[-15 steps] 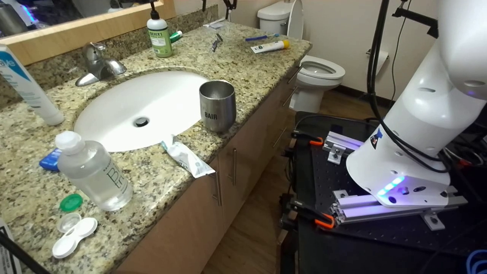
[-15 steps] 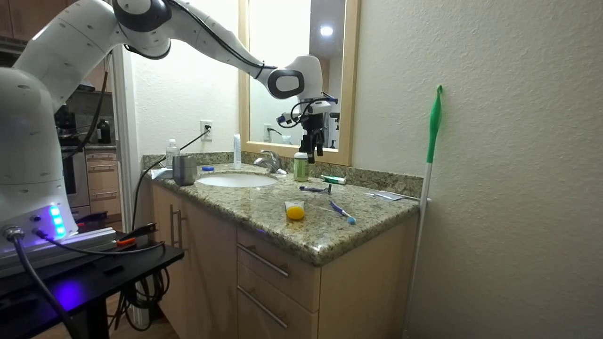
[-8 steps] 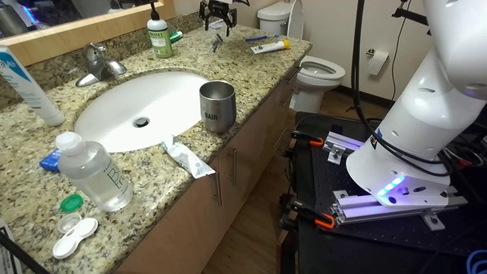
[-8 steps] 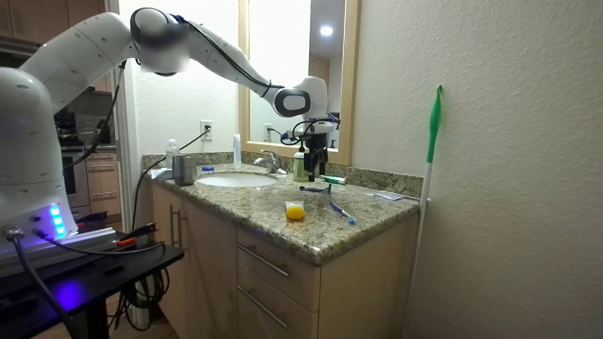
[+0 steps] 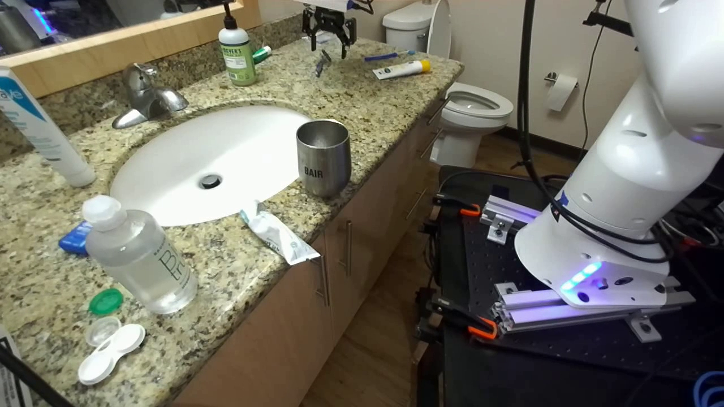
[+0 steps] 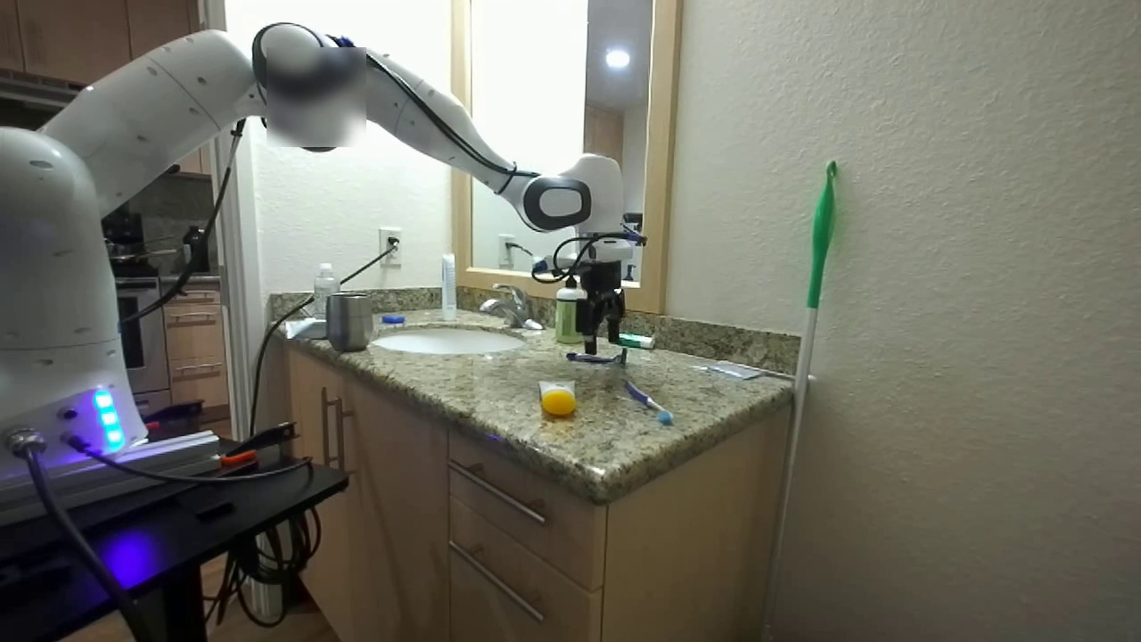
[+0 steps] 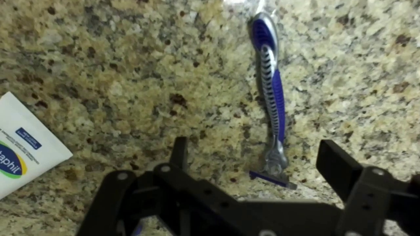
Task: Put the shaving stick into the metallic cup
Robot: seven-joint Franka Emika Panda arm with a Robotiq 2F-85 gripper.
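Note:
The shaving stick is a slim purple-and-silver razor lying on the granite counter. It also shows in both exterior views. My gripper is open and empty. It points down a little above the razor, with the razor's head end between the fingers in the wrist view and its handle running away from the gripper. The gripper also shows in both exterior views. The metallic cup stands upright by the sink at the counter's front edge and also shows in an exterior view.
A green soap bottle stands close to the gripper. A yellow-capped tube and a blue toothbrush lie near the razor. The sink and faucet lie between razor and cup. A white tube and clear bottle are beyond the cup.
My gripper has moved down toward the counter and slightly away from the soap bottle, coming low over the razor. The fingers have stayed open. The razor and cup have not moved.

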